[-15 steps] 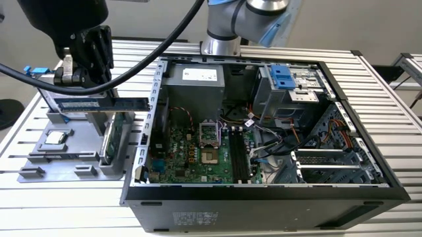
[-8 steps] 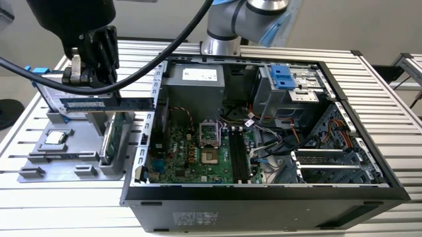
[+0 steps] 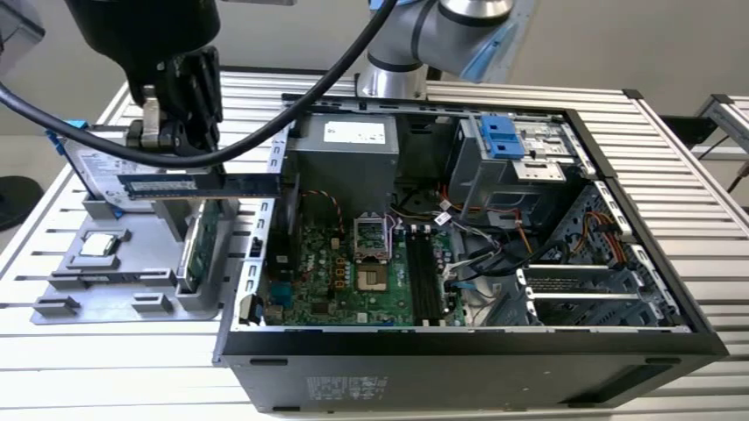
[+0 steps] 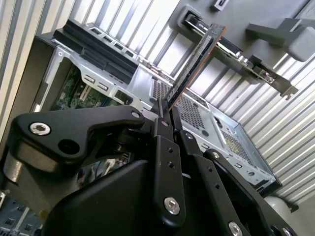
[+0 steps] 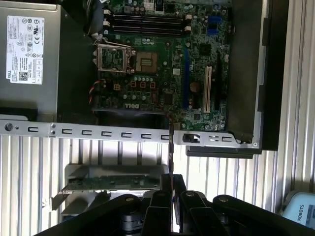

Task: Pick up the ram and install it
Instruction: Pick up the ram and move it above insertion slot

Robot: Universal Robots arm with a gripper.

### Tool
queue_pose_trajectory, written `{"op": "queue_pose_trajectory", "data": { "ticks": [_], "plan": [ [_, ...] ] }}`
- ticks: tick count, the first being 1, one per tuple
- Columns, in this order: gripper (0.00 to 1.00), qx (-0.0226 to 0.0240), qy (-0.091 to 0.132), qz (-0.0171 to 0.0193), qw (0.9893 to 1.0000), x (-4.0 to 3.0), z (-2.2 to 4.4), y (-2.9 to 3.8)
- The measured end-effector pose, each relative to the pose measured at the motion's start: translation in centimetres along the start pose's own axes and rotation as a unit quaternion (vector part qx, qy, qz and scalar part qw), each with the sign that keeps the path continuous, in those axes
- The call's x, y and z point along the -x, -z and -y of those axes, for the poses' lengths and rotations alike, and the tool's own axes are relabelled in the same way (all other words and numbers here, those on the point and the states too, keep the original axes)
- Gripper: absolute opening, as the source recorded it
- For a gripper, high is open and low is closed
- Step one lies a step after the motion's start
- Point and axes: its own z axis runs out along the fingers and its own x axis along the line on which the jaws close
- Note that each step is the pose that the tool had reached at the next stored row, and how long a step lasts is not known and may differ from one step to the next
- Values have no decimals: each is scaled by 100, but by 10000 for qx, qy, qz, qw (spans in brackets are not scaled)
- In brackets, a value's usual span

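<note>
The ram [image 3: 240, 185] is a long blue stick, held level in the air above the grey parts tray [image 3: 140, 263], at the exterior view's left of the open computer case [image 3: 609, 263]. My gripper [image 3: 178, 167] is shut on it near its middle. In both wrist views the ram shows edge-on, sticking out from between the black fingers [image 4: 162, 123]: ram [image 4: 194, 64], ram [image 5: 171, 147], gripper [image 5: 172, 183]. The motherboard [image 5: 162, 69] lies in the case, with its long dark memory slots [image 5: 147, 22] [image 3: 424, 281] past the processor socket [image 5: 146, 61].
A green circuit card [image 3: 199, 246] stands upright in the tray under the ram. A silver hard drive [image 3: 88, 167] with blue rails leans behind it, and a processor [image 3: 100, 245] lies on the tray. The case's side wall [image 3: 275, 167] rises between tray and motherboard. Cables [image 3: 492, 246] cross the case.
</note>
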Motion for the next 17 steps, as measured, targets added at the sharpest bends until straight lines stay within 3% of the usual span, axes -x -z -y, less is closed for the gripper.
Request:
{"op": "queue_pose_trajectory", "data": {
  "ticks": [17],
  "plan": [
    [0,0,0,0,10000,4,-181,-6]
  ]
}}
